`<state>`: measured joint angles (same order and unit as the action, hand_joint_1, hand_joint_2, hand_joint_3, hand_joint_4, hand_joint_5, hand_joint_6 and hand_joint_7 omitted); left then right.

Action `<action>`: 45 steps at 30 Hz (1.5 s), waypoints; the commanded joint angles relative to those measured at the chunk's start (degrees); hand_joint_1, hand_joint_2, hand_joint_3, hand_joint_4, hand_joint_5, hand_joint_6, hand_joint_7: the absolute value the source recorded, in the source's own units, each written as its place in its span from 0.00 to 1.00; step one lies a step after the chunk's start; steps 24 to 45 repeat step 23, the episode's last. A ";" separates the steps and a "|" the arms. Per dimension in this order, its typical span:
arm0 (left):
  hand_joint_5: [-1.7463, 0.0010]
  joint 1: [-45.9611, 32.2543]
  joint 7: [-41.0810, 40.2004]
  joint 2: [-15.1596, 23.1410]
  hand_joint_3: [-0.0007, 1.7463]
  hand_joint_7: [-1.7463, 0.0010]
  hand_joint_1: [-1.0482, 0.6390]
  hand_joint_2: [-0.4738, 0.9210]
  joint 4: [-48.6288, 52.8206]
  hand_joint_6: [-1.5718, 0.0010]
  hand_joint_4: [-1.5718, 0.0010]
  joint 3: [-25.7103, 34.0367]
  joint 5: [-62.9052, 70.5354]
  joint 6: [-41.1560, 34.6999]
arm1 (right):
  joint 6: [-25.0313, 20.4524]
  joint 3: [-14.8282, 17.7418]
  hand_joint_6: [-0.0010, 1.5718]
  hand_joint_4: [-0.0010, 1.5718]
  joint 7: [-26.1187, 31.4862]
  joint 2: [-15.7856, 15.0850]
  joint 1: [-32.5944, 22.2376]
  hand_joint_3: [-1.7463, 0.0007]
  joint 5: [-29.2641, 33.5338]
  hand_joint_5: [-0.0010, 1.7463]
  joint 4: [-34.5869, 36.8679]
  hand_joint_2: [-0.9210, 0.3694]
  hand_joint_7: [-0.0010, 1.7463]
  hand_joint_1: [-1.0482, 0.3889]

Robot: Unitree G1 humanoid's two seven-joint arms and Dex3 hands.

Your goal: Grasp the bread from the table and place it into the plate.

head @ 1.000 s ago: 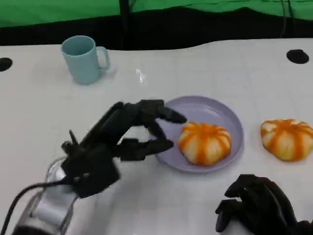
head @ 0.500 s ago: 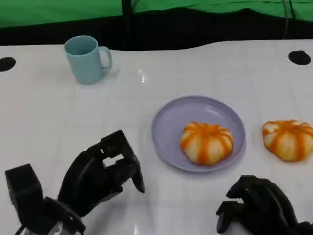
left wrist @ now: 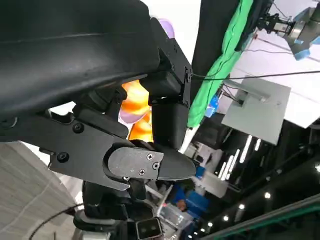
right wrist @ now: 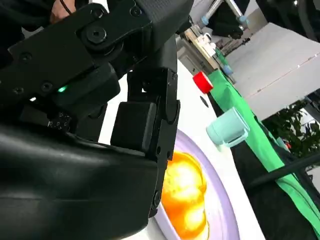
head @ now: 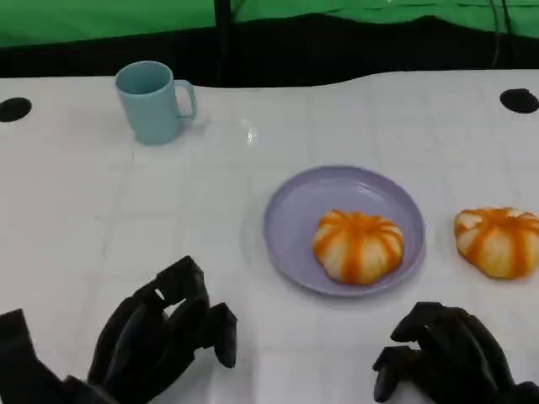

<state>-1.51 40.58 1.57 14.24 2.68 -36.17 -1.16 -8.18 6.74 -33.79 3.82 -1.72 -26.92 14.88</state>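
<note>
Bread (head: pixel 357 245) sits on the purple plate (head: pixel 295 210), toward its right side. My left hand (head: pixel 164 332) is low over the table (head: pixel 84 194), near its front edge, fingers (head: pixel 223 335) curled in on nothing. My right hand (head: pixel 446 353) likewise, fingers curled, holding nothing. Second bread (head: pixel 498 241) lies right of the plate.

Bright, even overhead light on the white table (head: pixel 337 118); small glare spot near the mug (head: pixel 154 101). Soft, faint shadows. Slightly soft focus overall; wrist views sharp up close, dim in the background.
</note>
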 commanded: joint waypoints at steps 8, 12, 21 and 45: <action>0.00 1.38 2.49 -0.37 0.11 0.00 0.25 1.00 0.04 0.57 0.41 3.02 -1.82 -6.72 | 0.76 0.59 1.00 0.99 -0.36 -0.81 0.91 1.00 -0.34 0.43 0.96 0.14 0.20 0.00; 0.00 1.59 2.65 -0.70 0.10 0.03 0.25 1.00 0.00 0.56 0.41 3.63 -1.75 -7.71 | 1.03 0.78 1.00 0.99 -0.73 -0.76 1.14 1.00 -0.45 0.43 1.42 0.14 0.20 0.01; 0.00 2.27 3.45 -0.61 0.10 0.07 0.25 1.00 1.01 0.55 0.42 4.46 -1.30 -8.88 | 1.67 0.86 1.00 1.00 -0.50 -0.60 1.54 1.00 -0.24 0.43 2.38 0.14 0.20 0.01; 0.00 2.38 3.63 -0.71 0.10 0.07 0.26 1.00 1.27 0.54 0.42 4.58 -1.08 -8.76 | 1.80 0.87 1.00 1.00 -0.78 -0.69 1.68 1.00 -0.35 0.43 2.67 0.14 0.20 0.01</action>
